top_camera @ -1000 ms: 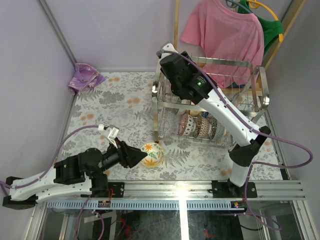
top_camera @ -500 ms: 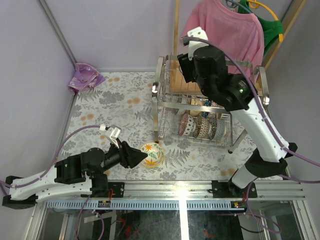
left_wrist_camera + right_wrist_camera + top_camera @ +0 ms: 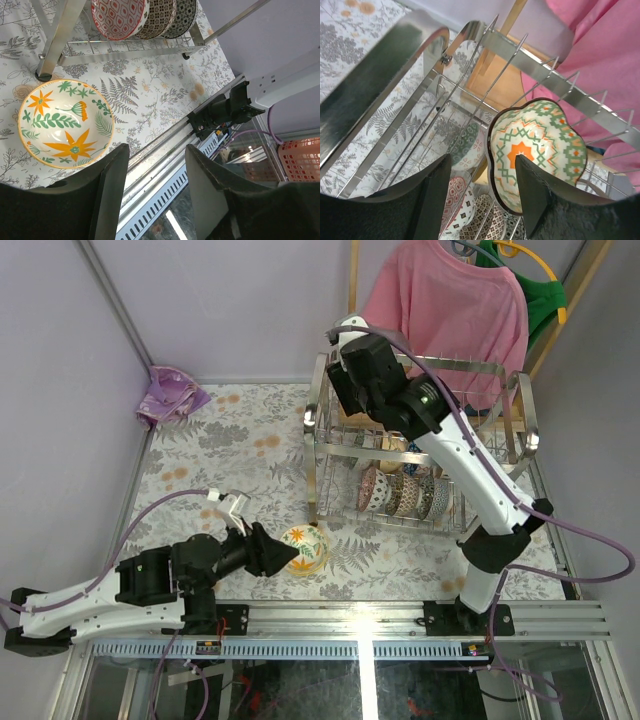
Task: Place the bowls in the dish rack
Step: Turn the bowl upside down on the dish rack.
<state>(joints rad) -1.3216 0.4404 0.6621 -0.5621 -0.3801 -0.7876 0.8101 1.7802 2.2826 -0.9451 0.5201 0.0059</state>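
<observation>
Dish rack [image 3: 313, 475] on floral tablecloth [image 3: 230, 440], lilac walls [image 3: 230, 300], left gripper [image 3: 156, 160] and right gripper [image 3: 482, 165] both partly open

Nothing legible in any of my views: no text, brand, number or sign. The orange-flower bowl [image 3: 65, 122] and the scalloped bowl [image 3: 537, 150] carry painted patterns only, no lettering. The white tag [image 3: 226, 502] on my left arm's cable is too small to tell if it has print.
</observation>
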